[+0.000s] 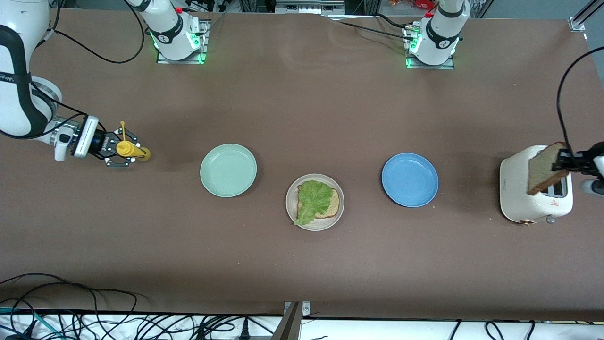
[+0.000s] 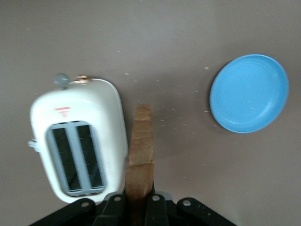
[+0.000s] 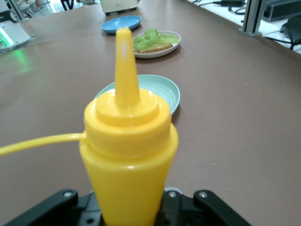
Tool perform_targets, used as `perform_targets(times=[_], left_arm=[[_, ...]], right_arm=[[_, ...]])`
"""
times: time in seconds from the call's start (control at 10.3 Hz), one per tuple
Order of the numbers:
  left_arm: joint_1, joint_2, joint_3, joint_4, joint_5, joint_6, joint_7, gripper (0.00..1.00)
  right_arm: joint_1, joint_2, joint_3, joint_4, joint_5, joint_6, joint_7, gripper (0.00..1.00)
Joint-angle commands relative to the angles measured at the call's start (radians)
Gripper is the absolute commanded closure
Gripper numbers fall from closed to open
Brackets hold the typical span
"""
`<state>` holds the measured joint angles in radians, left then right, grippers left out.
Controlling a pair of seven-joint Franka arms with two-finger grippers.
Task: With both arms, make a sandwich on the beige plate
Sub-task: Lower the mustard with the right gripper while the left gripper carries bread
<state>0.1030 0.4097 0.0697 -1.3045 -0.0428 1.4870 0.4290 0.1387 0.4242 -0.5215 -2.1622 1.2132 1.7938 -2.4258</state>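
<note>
Brown surface [image 1: 302,108] w/ three plates in a row: mint green plate [image 1: 228,170] toward right arm's end, blue plate [image 1: 409,180] toward left arm's end, beige plate [image 1: 314,202] between them & nearer front camera, carrying one bread slice [image 1: 332,205] w/ lettuce leaf [image 1: 314,199] on top. Left claw [image 1: 564,160] is clenched on a second bread slice [image 1: 545,170], held up over the white toaster [image 1: 533,203] at left arm's end. Right claw [image 1: 118,150] grips a yellow squeeze bottle [image 1: 126,149] at right arm's end; cables [image 1: 94,326] run along table edge nearest front camera.
</note>
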Motion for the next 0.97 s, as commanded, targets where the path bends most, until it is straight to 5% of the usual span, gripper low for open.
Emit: perform_targets(times=[0.0, 0.49, 0.58, 0.68, 0.87], left_arm=[[-0.011, 0.009, 0.007, 0.025, -0.173, -0.074, -0.039, 1.00], [-0.218, 0.141, 0.007, 0.022, -0.550, -0.123, -0.198, 1.00], [-0.256, 0.162, 0.007, 0.024, -0.610, -0.111, -0.260, 1.00], [-0.281, 0.190, 0.007, 0.036, -0.671, -0.064, -0.326, 1.00], [-0.359, 0.228, 0.007, 0.037, -0.716, 0.031, -0.377, 1.00]], right_arm=[[0.005, 0.065, 0.011, -0.044, 0.151, -0.004, -0.158, 1.00], [0.001, 0.111, 0.020, -0.042, 0.212, -0.037, -0.190, 1.00], [0.001, 0.119, 0.020, -0.041, 0.215, -0.040, -0.188, 0.77], [-0.001, 0.128, 0.020, -0.039, 0.216, -0.047, -0.188, 0.64], [-0.008, 0.130, 0.020, -0.038, 0.216, -0.050, -0.188, 0.52]])
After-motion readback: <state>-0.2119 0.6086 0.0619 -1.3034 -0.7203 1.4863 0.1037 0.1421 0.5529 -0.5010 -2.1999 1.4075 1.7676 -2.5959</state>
